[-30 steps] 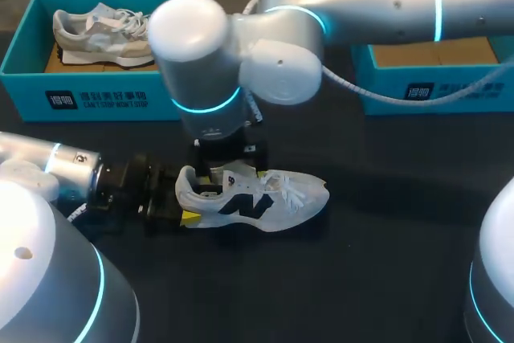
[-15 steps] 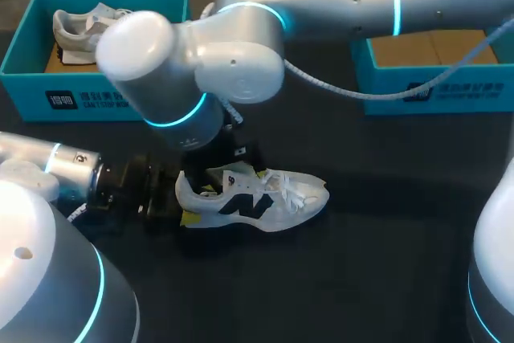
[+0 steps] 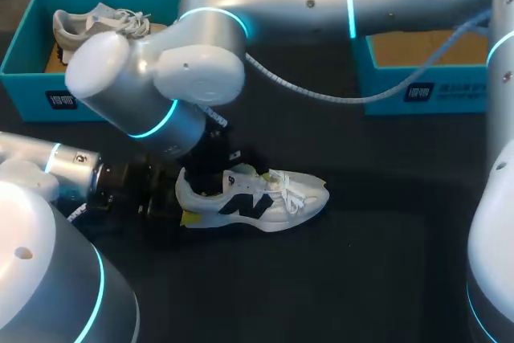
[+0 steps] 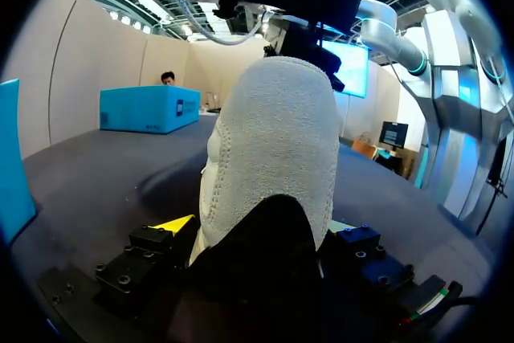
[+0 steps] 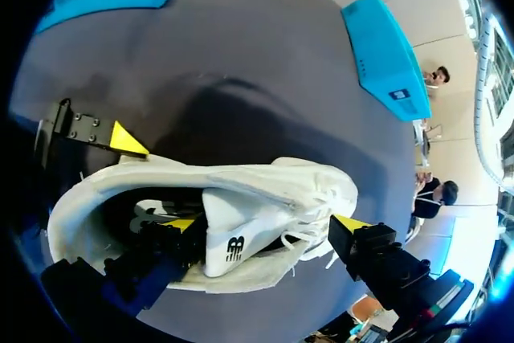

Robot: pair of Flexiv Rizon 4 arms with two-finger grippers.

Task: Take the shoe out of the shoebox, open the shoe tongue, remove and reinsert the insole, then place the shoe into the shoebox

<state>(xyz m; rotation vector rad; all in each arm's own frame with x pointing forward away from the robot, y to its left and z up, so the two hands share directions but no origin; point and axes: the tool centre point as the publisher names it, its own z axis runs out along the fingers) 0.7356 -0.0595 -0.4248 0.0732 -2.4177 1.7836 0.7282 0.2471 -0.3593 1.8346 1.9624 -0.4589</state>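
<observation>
The white shoe [image 3: 257,202] lies on its sole on the dark surface [image 3: 385,263], toe pointing toward my right side. Its heel sits between the fingers of the left pincer [image 4: 257,226], which press it from both sides, so that pincer is closed on the shoe. The right pincer [image 5: 265,226] hangs over the shoe mouth with its fingers spread wide. One yellow tip is inside the opening under the tongue [image 5: 233,234], the other outside near the laces, gripping nothing. Well beyond stand a teal shoebox [image 3: 418,94] at the far right and a second teal box [image 3: 32,90] at the far left holding a grey shoe [image 3: 88,22].
</observation>
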